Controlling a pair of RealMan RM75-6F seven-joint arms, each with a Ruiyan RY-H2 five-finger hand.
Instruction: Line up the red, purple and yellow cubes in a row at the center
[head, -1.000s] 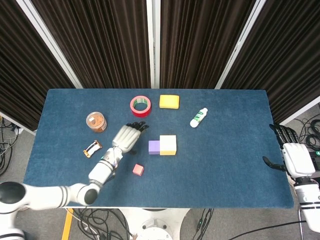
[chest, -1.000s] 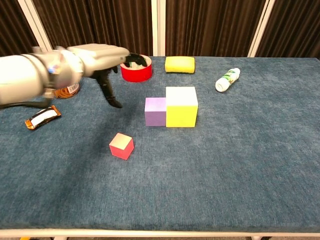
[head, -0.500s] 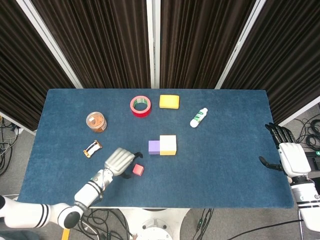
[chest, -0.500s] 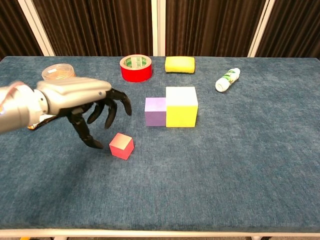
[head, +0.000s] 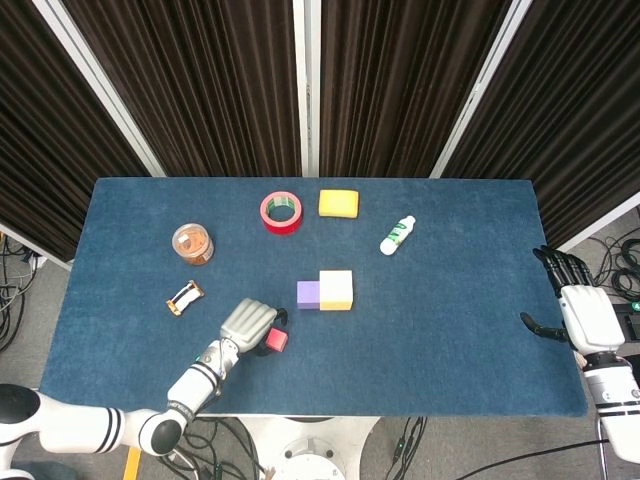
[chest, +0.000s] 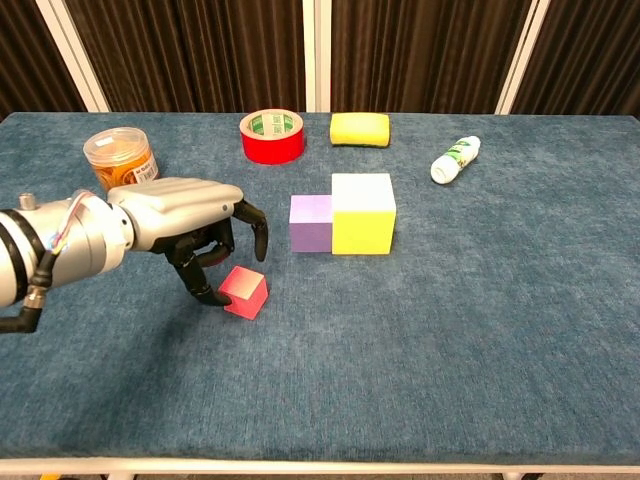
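The small red cube (head: 277, 340) (chest: 245, 291) lies on the blue table near the front, left of centre. My left hand (head: 248, 323) (chest: 190, 215) arches over its left side, fingers curled down and spread, with the thumb tip touching the cube's left face. The cube still rests on the cloth. At the centre the purple cube (head: 308, 294) (chest: 311, 222) stands flush against the left side of the larger yellow cube (head: 336, 290) (chest: 363, 213). Off the table's right edge hangs my right hand (head: 585, 315), fingers apart and empty, seen only in the head view.
Along the back stand a red tape roll (head: 281, 211) (chest: 272, 136), a yellow sponge (head: 339, 203) (chest: 359, 128) and a lying white bottle (head: 397, 236) (chest: 455, 159). An orange-filled jar (head: 192, 243) (chest: 122, 157) and a small wrapped item (head: 184, 297) sit at the left.
My left hand came down from near the tape roll toward the front and closed in on the red cube, its thumb now at the cube's side. The cubes have not moved.
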